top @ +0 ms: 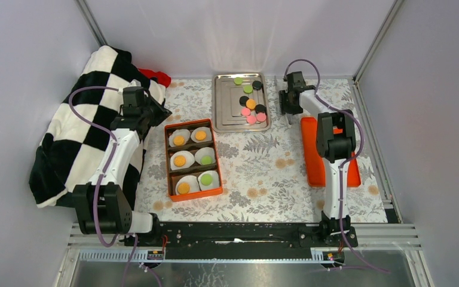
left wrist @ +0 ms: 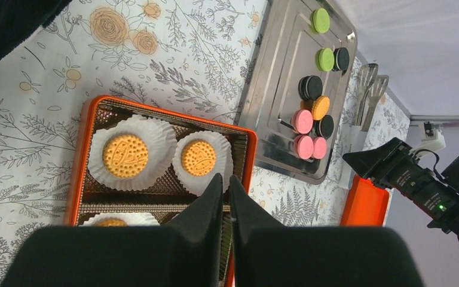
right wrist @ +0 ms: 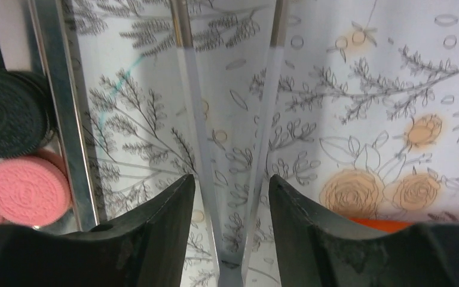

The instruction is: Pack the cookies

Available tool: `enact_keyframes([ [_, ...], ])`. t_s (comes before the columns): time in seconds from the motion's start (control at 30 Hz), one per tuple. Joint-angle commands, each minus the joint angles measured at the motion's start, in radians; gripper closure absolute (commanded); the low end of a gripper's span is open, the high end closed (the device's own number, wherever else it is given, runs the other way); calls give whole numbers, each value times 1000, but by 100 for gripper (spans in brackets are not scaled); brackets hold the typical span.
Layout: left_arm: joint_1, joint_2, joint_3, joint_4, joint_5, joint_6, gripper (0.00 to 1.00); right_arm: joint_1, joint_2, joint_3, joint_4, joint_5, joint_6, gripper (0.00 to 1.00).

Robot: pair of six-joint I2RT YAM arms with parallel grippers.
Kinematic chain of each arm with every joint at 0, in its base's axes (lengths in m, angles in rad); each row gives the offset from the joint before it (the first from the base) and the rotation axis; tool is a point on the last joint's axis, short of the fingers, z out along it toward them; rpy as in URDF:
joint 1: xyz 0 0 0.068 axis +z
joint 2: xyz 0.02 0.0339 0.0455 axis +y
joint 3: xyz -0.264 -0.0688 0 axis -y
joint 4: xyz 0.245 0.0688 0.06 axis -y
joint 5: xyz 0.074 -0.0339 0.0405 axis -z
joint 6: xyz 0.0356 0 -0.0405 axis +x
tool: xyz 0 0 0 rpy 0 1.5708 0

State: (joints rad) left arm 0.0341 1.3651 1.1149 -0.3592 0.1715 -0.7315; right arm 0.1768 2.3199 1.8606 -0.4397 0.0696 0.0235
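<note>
The loose cookies lie in a steel tray at the back: green, black, orange and pink discs. They also show in the left wrist view. An orange box holds six white liners, each with a cookie, orange or green. My left gripper is shut and empty, above the box's far end. My right gripper is open, its fingers astride metal tongs that lie on the cloth right of the tray. A pink cookie and a black one show at the left there.
A black-and-white checked blanket is heaped at the left, with something red behind it. An orange lid lies under the right arm. White walls enclose the flowered tablecloth.
</note>
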Motion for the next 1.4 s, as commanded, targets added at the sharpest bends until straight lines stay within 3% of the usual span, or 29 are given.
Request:
enact_keyframes([
  [0.0,-14,1,16,41,-38,-3,88,6,-158,-48,13,37,17,44],
  [0.13,-19,-9,9,19,-97,-14,88,6,-327,-147,33,44,49,43],
  [0.23,-27,-2,40,-112,-237,-19,100,9,-443,-225,26,40,94,43],
  [0.37,-93,-30,40,-304,-504,-31,100,36,-585,-327,24,24,151,43],
  [0.63,-222,-7,-118,-541,-685,-175,100,122,-755,-517,-74,50,273,44],
  [0.97,-327,-30,-360,-544,-685,-308,100,136,-939,-751,-69,-2,286,43],
  [1.1,-379,-12,-412,-481,-601,-314,100,137,-981,-796,-86,39,313,41],
  [1.37,-786,58,-387,-323,-355,-468,100,137,-921,-843,-160,117,355,39],
])
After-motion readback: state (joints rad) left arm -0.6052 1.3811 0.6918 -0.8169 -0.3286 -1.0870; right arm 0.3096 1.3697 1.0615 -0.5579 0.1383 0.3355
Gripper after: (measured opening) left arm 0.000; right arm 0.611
